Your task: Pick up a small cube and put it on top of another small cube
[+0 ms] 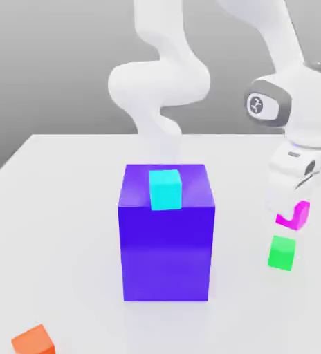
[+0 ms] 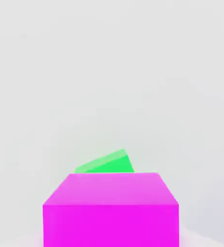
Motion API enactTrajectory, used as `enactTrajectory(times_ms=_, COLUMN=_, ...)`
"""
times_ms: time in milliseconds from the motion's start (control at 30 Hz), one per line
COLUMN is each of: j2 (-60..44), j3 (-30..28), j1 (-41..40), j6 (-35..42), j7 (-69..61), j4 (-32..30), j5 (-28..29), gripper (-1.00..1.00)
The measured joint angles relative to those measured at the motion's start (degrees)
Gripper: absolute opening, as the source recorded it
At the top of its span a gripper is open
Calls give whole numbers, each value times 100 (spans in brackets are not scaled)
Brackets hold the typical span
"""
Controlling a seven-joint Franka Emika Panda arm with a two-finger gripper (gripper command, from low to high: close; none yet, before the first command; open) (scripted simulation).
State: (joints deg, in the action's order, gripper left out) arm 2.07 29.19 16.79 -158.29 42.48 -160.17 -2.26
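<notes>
Pink cube (image 1: 294, 215) in the tool (image 1: 292, 207), hanging just above the green cube (image 1: 282, 252) at the exterior view's right.

You have the tool clamped on the pink cube, clear of the counter (image 1: 59, 207); the hand view shows pink (image 2: 111, 208) near the lens with green (image 2: 106, 163) peeking out past it. Judge it light, stiff and smooth-faced, so it may slip: hold two opposite flat faces, centred. Being a cube, it has no long axis. It hangs slightly turned against the green cube, so you should square the faces before lowering. The blue block (image 1: 167, 242) and its cyan cube (image 1: 165, 189) stand well away from the pink and green cubes.
</notes>
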Motion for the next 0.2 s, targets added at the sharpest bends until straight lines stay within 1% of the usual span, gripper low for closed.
enactTrajectory(times_ms=33, j2=-212, j3=-28, j1=-35, j6=-189, j7=206, j4=0, j5=294, gripper=-100)
enactTrajectory(times_ms=100, j2=-658, j3=-313, j1=87, j6=-557, j7=707, j4=23, j5=1000, gripper=-100)
enactTrajectory(times_ms=133, j2=-822, j3=-421, j1=137, j6=-685, j7=911, j4=37, j5=1287, gripper=100)
enactTrajectory(times_ms=200, j2=-822, j3=-421, j1=137, j6=-685, j7=912, j4=37, j5=1287, gripper=100)
